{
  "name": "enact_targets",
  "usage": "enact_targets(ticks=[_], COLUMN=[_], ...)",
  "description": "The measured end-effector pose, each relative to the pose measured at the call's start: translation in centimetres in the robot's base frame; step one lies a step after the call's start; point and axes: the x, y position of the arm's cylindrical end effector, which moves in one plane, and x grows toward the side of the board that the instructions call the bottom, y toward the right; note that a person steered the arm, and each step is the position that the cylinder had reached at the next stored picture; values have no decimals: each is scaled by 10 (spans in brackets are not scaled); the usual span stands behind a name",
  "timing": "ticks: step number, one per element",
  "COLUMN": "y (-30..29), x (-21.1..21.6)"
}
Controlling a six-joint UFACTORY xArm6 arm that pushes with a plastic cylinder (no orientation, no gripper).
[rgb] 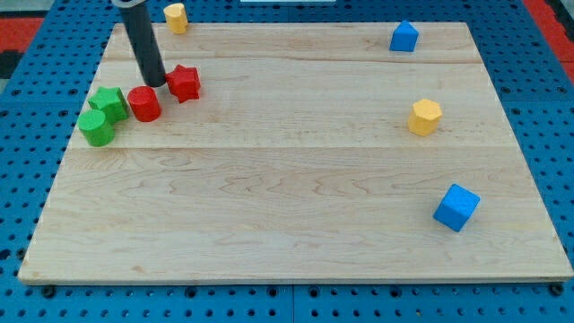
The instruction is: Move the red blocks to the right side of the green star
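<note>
No brand, label or writing can be read anywhere in the camera view. The rod has no fingers to open or close; it ends in my tip [154, 83], which rests on the wooden counter [296, 197] near the view's top left.

My tip sits between the two red blocks, just above the gap that parts them. The red cylinder [143, 104] lies just below and to the left of the tip, the red star [184, 83] just to its right; whether the tip touches either one cannot be told. The red cylinder touches or nearly touches the green star [109, 102] on that star's right side. A green cylinder [96, 127] sits just below the green star, at the counter's left edge.

The other blocks are well apart from this cluster. A yellow block [176, 17] stands at the top edge, near the rod. A blue block [404, 37] with a peaked top is at the top right, a yellow hexagon [425, 117] lies at the right, and a blue cube [456, 207] sits near the lower right. Around the counter runs a blue pegboard surface [27, 152].
</note>
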Motion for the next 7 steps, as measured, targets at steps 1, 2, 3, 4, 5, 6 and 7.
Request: enact_targets(ticks=[1, 2, 3, 4, 5, 6, 7], y=[55, 62, 54, 60, 132, 111, 48], x=[-44, -46, 7, 4, -3, 45, 41])
